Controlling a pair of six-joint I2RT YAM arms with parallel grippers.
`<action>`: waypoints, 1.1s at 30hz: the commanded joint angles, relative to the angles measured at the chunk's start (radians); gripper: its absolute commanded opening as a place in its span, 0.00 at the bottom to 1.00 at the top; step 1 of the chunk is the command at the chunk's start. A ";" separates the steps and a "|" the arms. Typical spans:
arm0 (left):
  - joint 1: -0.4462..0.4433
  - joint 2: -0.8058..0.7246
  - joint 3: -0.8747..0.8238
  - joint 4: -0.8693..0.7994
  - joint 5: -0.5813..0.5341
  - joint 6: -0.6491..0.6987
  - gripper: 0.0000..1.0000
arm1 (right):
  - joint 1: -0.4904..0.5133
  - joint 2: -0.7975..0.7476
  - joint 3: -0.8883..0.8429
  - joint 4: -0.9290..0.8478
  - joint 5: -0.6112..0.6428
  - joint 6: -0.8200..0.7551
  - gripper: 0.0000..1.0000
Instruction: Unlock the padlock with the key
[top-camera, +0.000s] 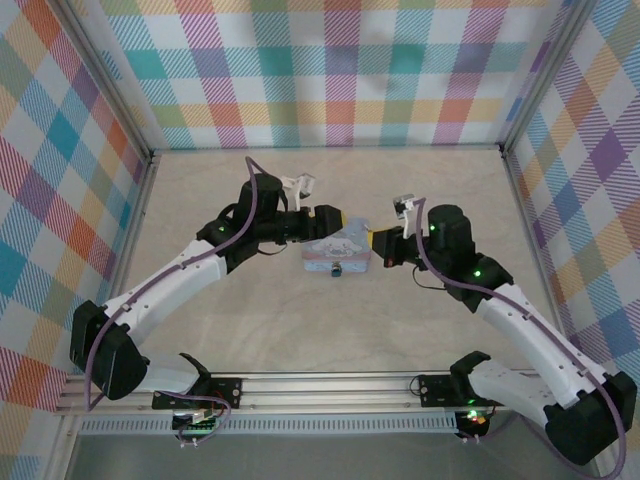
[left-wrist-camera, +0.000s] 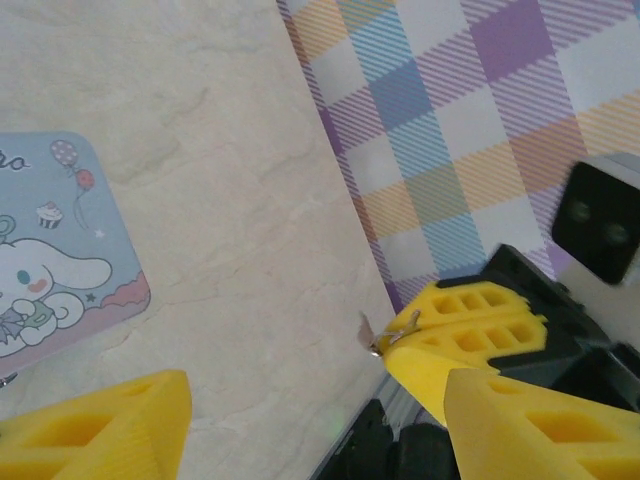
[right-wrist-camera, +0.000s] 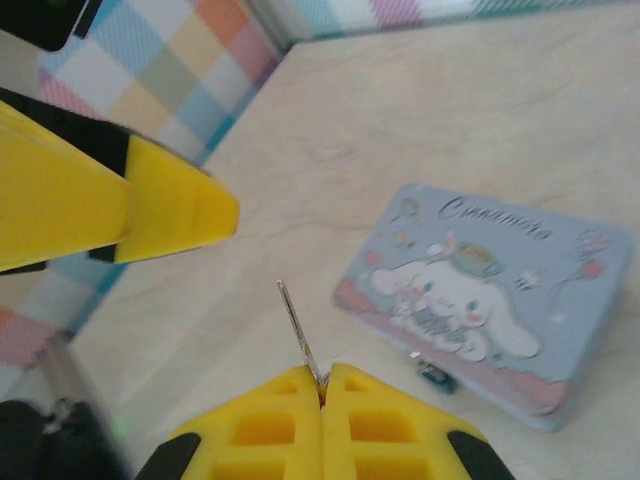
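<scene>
Pastel plaid walls (top-camera: 340, 70) enclose a pale beige surface (top-camera: 300, 330). At its middle lies a pale-blue tin (top-camera: 335, 248) with a white cartoon figure on the lid. The padlock (top-camera: 337, 270), tiny and dark teal, sits against the tin's near edge. The left hand (left-wrist-camera: 318, 390) hovers just beside the tin, its yellow fingers spread apart, grasping nothing. The right hand (right-wrist-camera: 322, 385), just right of the tin, is clenched on the key (right-wrist-camera: 298, 328), whose thin metal blade sticks out past the fingertips, apart from the padlock.
</scene>
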 joint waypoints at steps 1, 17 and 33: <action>0.007 0.001 0.022 0.016 -0.066 -0.062 0.70 | 0.083 0.011 0.054 -0.027 0.406 -0.143 0.00; 0.010 0.044 0.225 -0.037 -0.167 -0.114 0.75 | 0.252 0.084 0.023 0.493 0.794 -0.570 0.00; -0.084 0.179 0.412 -0.089 -0.165 -0.135 0.71 | 0.310 0.132 0.036 0.557 0.830 -0.636 0.00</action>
